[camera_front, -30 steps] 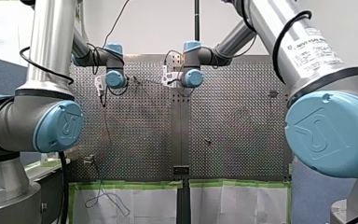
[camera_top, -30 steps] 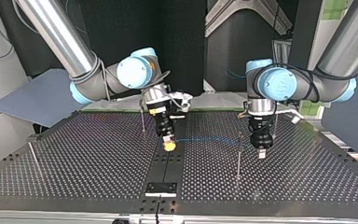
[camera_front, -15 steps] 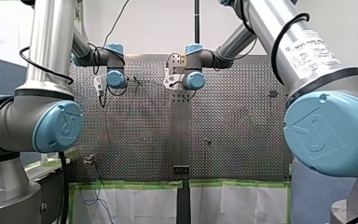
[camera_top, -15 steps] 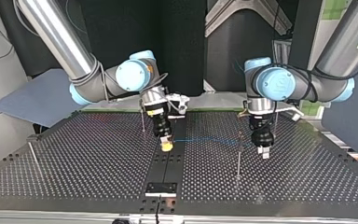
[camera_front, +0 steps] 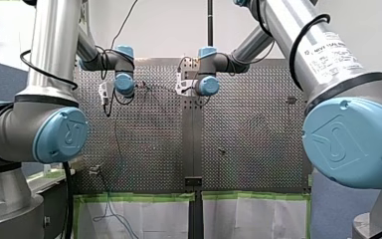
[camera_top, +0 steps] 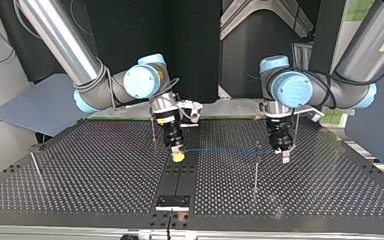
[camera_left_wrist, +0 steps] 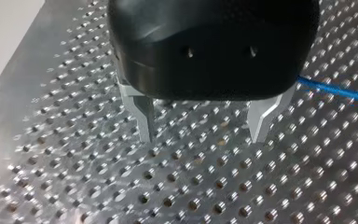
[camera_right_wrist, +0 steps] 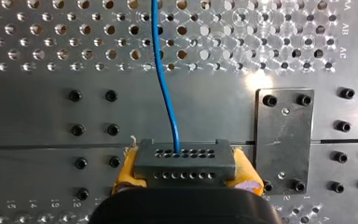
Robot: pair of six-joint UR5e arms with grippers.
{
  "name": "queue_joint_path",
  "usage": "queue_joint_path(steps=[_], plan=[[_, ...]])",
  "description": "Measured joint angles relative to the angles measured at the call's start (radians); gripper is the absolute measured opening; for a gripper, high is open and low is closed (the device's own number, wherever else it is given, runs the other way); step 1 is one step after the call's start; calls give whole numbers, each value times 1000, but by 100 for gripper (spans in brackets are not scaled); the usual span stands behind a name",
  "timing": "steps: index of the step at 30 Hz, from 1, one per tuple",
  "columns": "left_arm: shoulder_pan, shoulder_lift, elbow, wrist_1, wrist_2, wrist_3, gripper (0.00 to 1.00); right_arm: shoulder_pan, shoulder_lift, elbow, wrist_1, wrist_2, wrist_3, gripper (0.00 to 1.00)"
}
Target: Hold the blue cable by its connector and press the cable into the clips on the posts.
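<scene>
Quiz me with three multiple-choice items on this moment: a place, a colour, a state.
1. Left wrist view: where is the blue cable relative to my left gripper? A between its fingers; B beside it, outside the fingers; C out of sight.
2. What colour are my right gripper's pads? A yellow; B black; C white.
3. My left gripper is: A shut on the cable; B shut on a post; C open and empty.
Answers: B, the cable passes outside one finger; A, yellow shows either side of the connector; C, bare table shows between its spread fingers.
</scene>
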Motion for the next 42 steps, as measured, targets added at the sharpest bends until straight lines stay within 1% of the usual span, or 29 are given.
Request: queue_joint_path(steps=[5,10,14,19,24,33,42], plan=[[-20,24,-1,-41,-3,-37,98,3,0,0,7,1,0,0],[-31,68,-6,-92,1,-84,98,4,0,0,9,3,0,0],[-36,95,-32,-133,10,-97,98,6,0,0,11,3,0,0],[-44,128,-69,-182,36,-90,98,6,0,0,14,4,0,0],[-55,160,-87,-218,46,-78,98,7,0,0,15,4,0,0],[-80,190,-90,-222,87,-54,98,7,0,0,14,4,3,0],[-103,195,-90,-216,90,-13,98,7,0,0,15,5,3,0]])
